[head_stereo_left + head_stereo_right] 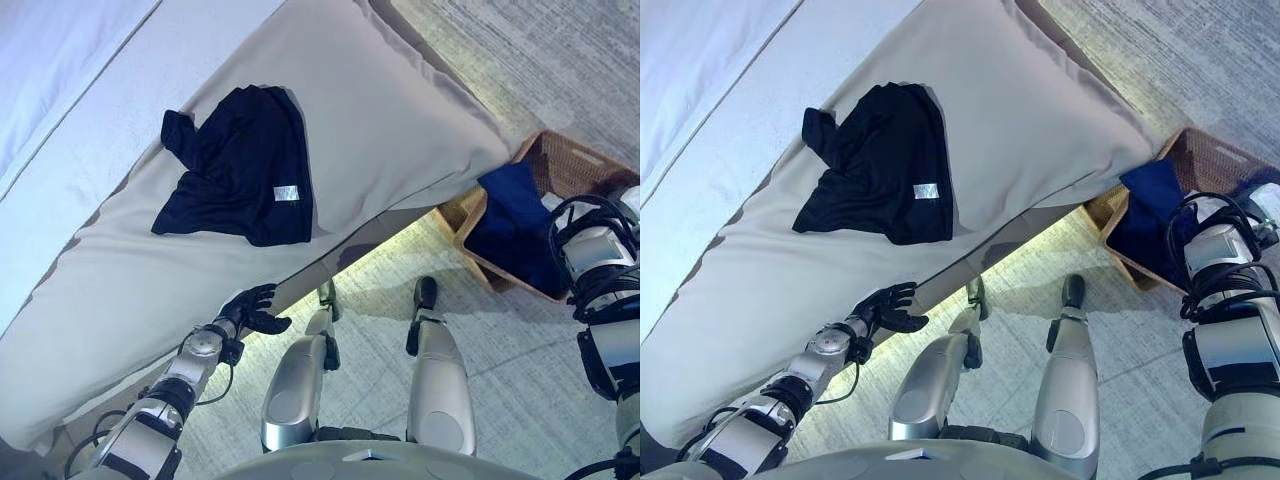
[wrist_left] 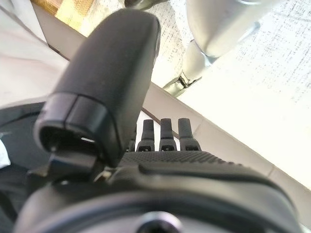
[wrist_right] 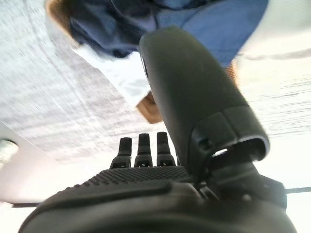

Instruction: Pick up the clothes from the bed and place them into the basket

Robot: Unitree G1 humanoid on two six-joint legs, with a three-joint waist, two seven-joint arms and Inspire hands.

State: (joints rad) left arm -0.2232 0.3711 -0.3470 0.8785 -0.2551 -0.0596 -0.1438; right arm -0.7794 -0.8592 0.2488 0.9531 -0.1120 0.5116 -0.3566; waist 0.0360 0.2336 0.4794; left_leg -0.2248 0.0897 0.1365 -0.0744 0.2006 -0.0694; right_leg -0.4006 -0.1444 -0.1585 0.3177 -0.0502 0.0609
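A black garment [image 1: 240, 165] with a small white tag lies spread on the beige cover of the bed [image 1: 400, 110]. My left hand [image 1: 255, 308] hovers at the bed's near edge, below the garment and apart from it, open and empty. On the floor to the right stands a brown wicker basket [image 1: 575, 160] with a blue garment [image 1: 515, 225] draped inside it. My right hand [image 3: 146, 179] is above the basket, its fingers straight and holding nothing, with the blue garment [image 3: 218, 24] showing past them.
A white sheet [image 1: 60, 60] covers the far left part of the bed. Grey carpet [image 1: 520, 50] lies around the basket, and a strip of light glows under the bed frame. Something white [image 3: 116, 73] lies beside the blue garment in the basket.
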